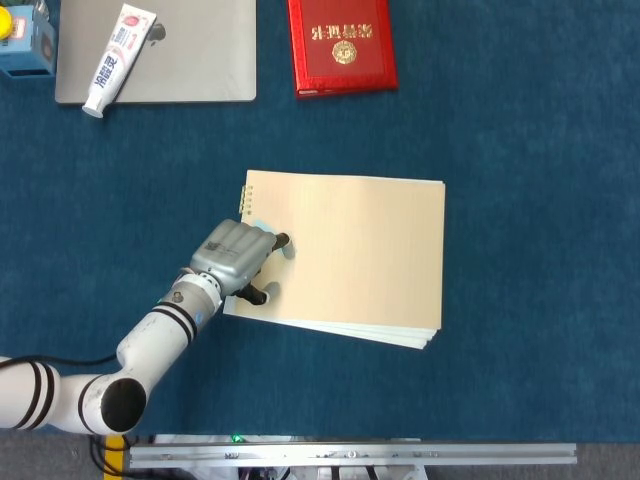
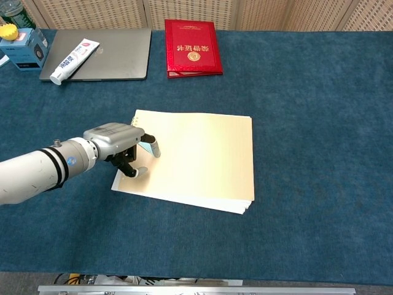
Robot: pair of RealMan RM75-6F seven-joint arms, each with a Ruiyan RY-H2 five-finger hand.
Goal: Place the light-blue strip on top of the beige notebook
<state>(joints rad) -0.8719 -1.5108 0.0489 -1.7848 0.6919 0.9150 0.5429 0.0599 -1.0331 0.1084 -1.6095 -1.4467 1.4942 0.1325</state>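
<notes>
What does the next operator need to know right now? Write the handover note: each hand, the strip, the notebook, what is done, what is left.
Left hand: over the notebook's left edge, fingers apart, not holding the strip.
Right hand: not in view.
Notebook: flat at table centre, closed.
Strip: already on the cover.
Done: strip picked up and laid on the notebook.
Left: withdraw the hand.
</notes>
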